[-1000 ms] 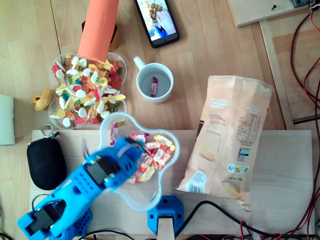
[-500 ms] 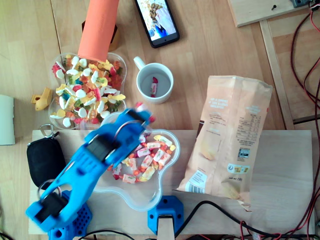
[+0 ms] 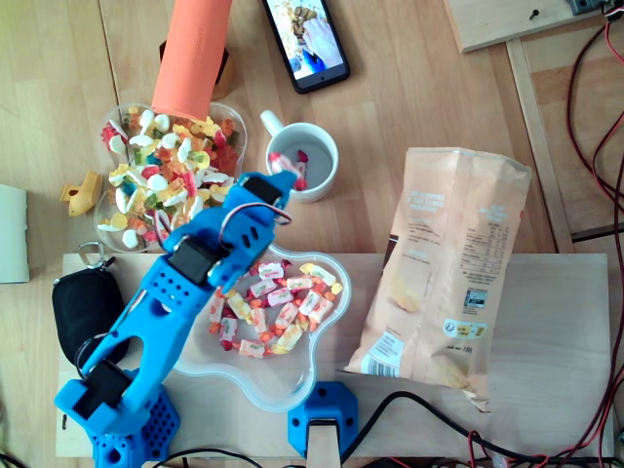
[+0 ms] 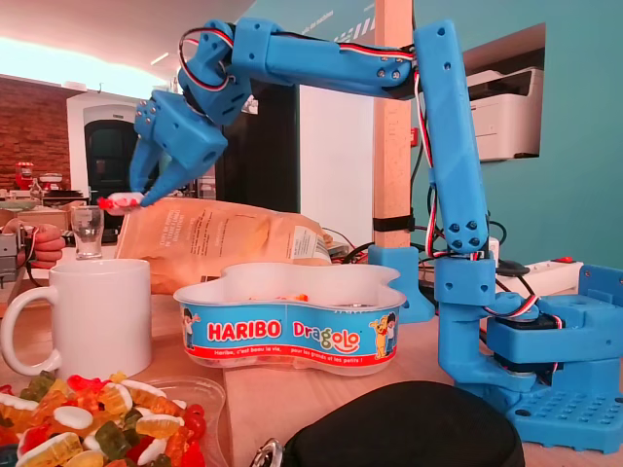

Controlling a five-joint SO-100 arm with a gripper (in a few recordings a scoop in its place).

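Tool: blue arm's gripper (image 3: 281, 181) (image 4: 144, 195), fingers pinched on one wrapped sweet (image 3: 289, 173) (image 4: 119, 202), red and white.
Sweet, position: held in the air above the left rim of the white mug (image 3: 310, 190) (image 4: 97, 316) in the overhead view. In the fixed view it hangs well above the mug's top.
Count, containers: one mug; one Haribo Dragolo tub (image 3: 263, 385) (image 4: 292, 331) of wrapped sweets; one clear bowl (image 3: 100, 229) heaped with gummies.
Count, in mug: one red-and-white wrapped sweet (image 3: 301, 157) is visible inside; the gripper hides part of the mug's bottom.
Count, other: one orange tube (image 3: 190, 54), one phone (image 3: 307, 39), one snack bag (image 3: 448, 263), one black pouch (image 3: 86, 314), one small yellow piece (image 3: 83, 191).
Edges: the mug stands just beside the gummy bowl and just above the tub in the overhead view. The tube's lower end overlaps the bowl's top rim.
Open room: bare wood lies between the mug and the snack bag. The arm spans the tub's left half, and the pouch lies near the arm's base.
Surface: light wooden table (image 3: 409, 107) with a paler board (image 3: 556, 390) laid on it, carrying the tub, the pouch, the arm base and the bag's lower end. Cables (image 3: 595, 88) run along the right edge.
Room: teal wall (image 4: 574, 146) behind the arm, with a brick wall (image 4: 39, 126) far off at the left.
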